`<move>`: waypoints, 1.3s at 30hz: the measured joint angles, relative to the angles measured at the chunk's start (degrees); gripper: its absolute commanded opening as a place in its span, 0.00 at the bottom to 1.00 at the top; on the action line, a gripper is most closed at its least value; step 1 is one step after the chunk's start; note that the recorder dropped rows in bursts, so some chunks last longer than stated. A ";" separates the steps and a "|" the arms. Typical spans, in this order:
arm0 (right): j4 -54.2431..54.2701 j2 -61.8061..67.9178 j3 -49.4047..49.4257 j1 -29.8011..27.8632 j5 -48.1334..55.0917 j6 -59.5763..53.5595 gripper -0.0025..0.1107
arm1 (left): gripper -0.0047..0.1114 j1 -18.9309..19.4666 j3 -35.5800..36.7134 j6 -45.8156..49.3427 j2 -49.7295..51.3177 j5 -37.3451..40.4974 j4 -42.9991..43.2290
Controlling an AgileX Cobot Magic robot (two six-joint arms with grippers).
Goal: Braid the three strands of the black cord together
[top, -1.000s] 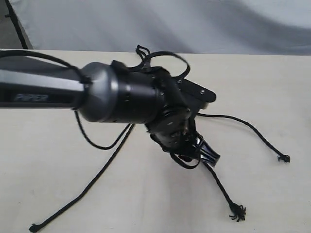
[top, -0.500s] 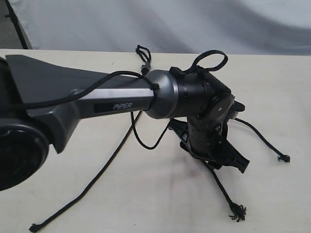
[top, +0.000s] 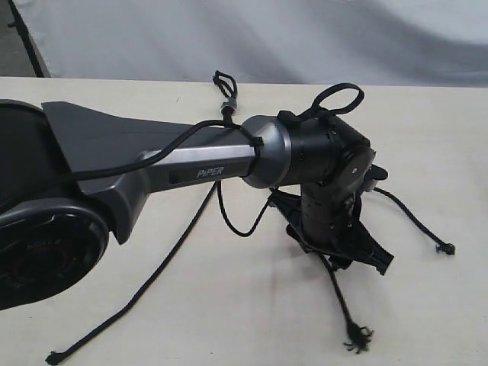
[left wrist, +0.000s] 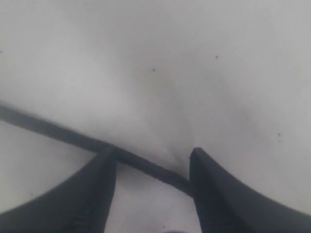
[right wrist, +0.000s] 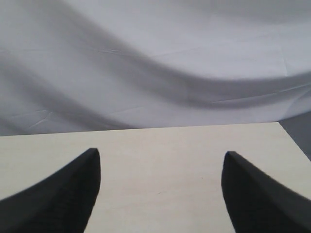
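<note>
The pale counter (top: 427, 137) carries the black cord (top: 226, 107), with its short loop (top: 223, 80) near the far edge. Its strands spread across the surface: the left strand (top: 152, 278) runs to the near corner, the middle strand (top: 341, 299) ends in a frayed tip, and the right strand (top: 412, 217) curves aside.

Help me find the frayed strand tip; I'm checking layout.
The frayed tip lies lower right in the exterior view, on the table below the left arm's wrist.

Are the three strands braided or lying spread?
Spread, not braided: the three strands fan out separately over the table, tips far apart.
</note>
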 measured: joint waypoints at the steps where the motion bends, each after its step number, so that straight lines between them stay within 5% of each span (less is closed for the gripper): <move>1: 0.00 0.00 0.00 0.00 0.00 0.00 0.61 | 0.44 0.00 -0.05 0.72 0.00 1.40 0.00; 5: 0.00 0.00 0.00 0.00 0.00 0.00 0.61 | 0.38 0.00 -0.34 4.79 0.08 10.04 -0.23; 10: 0.00 0.00 0.00 0.00 0.00 0.00 0.61 | 0.05 0.00 -0.34 8.45 0.08 14.75 -0.65; 14: 0.11 0.00 0.00 0.00 0.00 0.00 0.61 | 0.04 -0.02 -0.34 11.31 0.08 15.37 0.14; 23: 0.15 0.00 0.00 0.00 -0.25 0.70 0.61 | 0.04 1.14 -0.05 2.84 -7.43 16.02 33.64; 28: 0.15 0.14 0.00 0.00 -0.25 0.70 0.61 | 0.04 9.20 3.89 2.84 -9.03 15.89 34.74; 32: 0.15 0.14 0.00 0.00 -0.37 0.70 0.61 | 0.04 17.94 14.38 0.61 -9.03 16.00 34.74; 39: 0.15 0.14 0.00 0.00 -0.78 0.70 0.61 | 0.04 24.64 28.23 -3.60 -14.06 4.52 34.74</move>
